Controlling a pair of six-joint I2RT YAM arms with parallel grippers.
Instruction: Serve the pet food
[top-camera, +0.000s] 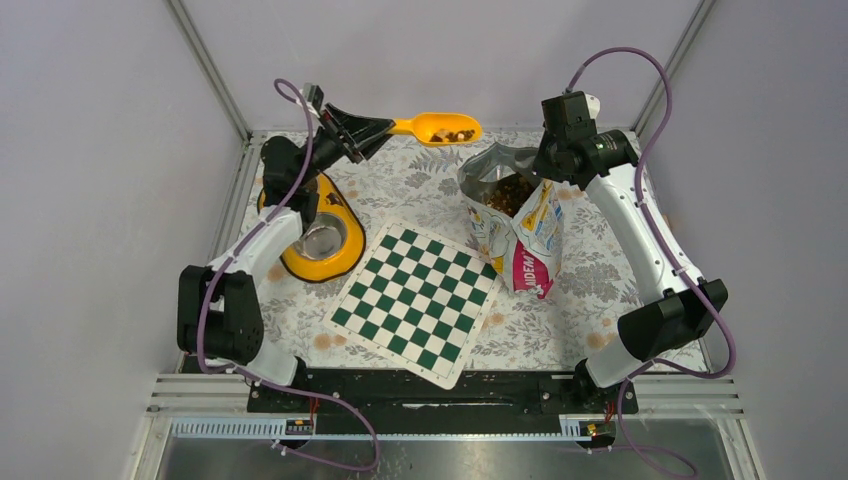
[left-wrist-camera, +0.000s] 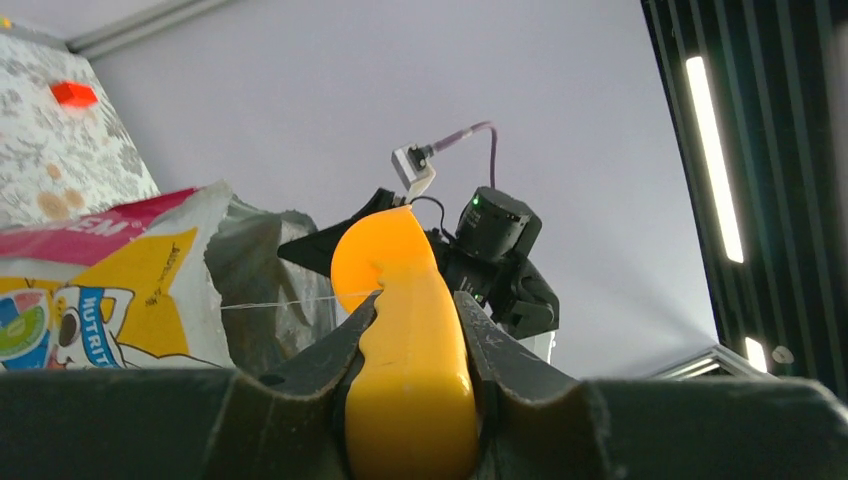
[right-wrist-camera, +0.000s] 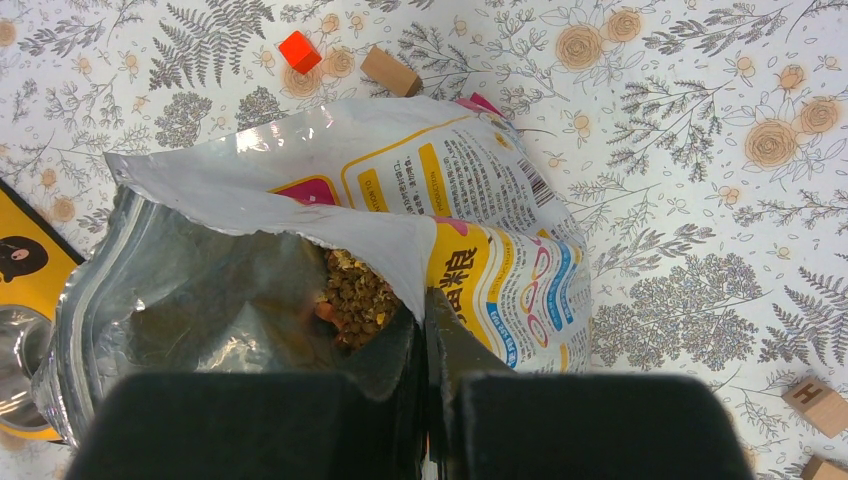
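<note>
Sm brown/tan kibble (top-camera: 455, 134), loose heap in yel scoop (top-camera: 412, 126), more in bag (right-wrist-camera: 480, 180)

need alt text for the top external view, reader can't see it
The left gripper holds a yellow scoop carrying pet food near the table's far edge, while the right gripper pinches the rim of the open food bag. A yellow pet bowl and a checkered board lie nearer the bases.
</note>
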